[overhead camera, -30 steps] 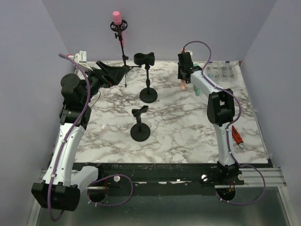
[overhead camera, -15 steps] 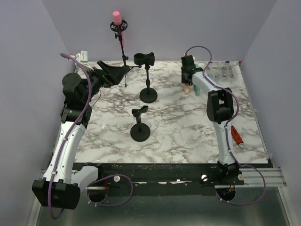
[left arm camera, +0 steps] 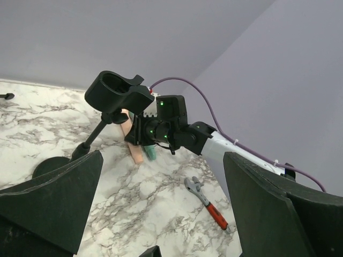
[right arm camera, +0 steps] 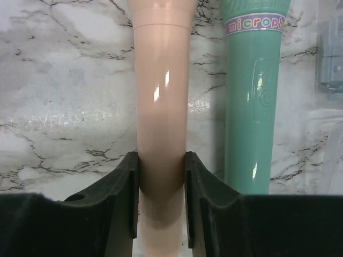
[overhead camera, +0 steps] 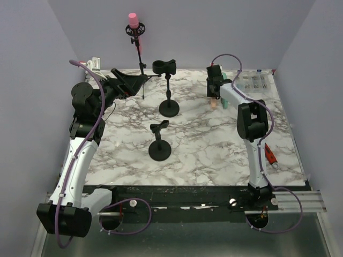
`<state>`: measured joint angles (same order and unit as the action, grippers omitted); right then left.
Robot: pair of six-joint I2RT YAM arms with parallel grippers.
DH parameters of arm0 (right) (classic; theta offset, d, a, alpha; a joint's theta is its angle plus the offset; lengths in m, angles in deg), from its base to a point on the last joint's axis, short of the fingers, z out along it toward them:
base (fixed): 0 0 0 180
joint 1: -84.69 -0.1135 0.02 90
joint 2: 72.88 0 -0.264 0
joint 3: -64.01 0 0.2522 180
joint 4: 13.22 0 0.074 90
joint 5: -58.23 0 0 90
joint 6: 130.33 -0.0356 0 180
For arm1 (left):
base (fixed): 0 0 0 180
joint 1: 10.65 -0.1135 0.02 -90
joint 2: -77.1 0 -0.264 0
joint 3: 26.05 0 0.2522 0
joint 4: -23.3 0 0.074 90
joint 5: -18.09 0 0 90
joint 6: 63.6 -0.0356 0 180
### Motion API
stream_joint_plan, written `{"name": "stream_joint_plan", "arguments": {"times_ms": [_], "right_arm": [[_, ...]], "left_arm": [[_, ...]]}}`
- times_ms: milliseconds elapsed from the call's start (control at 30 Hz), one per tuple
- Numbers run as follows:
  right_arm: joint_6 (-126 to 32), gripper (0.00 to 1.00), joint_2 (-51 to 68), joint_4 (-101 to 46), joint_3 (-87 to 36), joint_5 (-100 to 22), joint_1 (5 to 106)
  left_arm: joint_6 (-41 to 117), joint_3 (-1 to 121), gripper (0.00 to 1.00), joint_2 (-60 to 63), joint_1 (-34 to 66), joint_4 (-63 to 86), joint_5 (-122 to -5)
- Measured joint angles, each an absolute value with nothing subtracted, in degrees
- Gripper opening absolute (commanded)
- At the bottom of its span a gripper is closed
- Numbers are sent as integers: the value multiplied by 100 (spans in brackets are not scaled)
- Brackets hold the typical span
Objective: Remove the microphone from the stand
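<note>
My right gripper (right arm camera: 161, 160) is shut on a peach microphone (right arm camera: 161, 101), which rests low at the marble table, right beside a teal microphone (right arm camera: 251, 107). From above, this gripper (overhead camera: 214, 92) is at the back right with the peach microphone (overhead camera: 214, 103) below it. An empty clip stand (overhead camera: 164, 67) stands mid-back, also seen in the left wrist view (left arm camera: 119, 93). A smaller empty stand (overhead camera: 159, 140) is in the centre. A pink microphone (overhead camera: 133, 21) sits on a tall tripod stand at the back. My left gripper (overhead camera: 140, 80) is open and empty beside that tripod.
A red-handled wrench (overhead camera: 270, 155) lies at the right edge, also visible in the left wrist view (left arm camera: 209, 202). A clear plastic tray (overhead camera: 256, 80) sits at the back right corner. Purple walls close in the table on three sides.
My right gripper has moved slightly right and down with the peach microphone, bringing it down beside the teal one. The left arm has barely moved.
</note>
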<state>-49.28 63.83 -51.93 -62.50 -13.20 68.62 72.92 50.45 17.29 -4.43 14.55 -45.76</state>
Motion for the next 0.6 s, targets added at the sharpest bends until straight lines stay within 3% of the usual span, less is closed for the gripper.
{"name": "stream_joint_plan", "arguments": {"times_ms": [267,600], "right_arm": [[-4928,59,6383,-5202,-6215,-1334,6862],[-4921,68,6297,-5397,-6265,-1491,6862]], "left_arm": [[7248,5045,99,1724,-443,1455,-4573],[7244,5045,99,1678,-443,1458,-4508]]}}
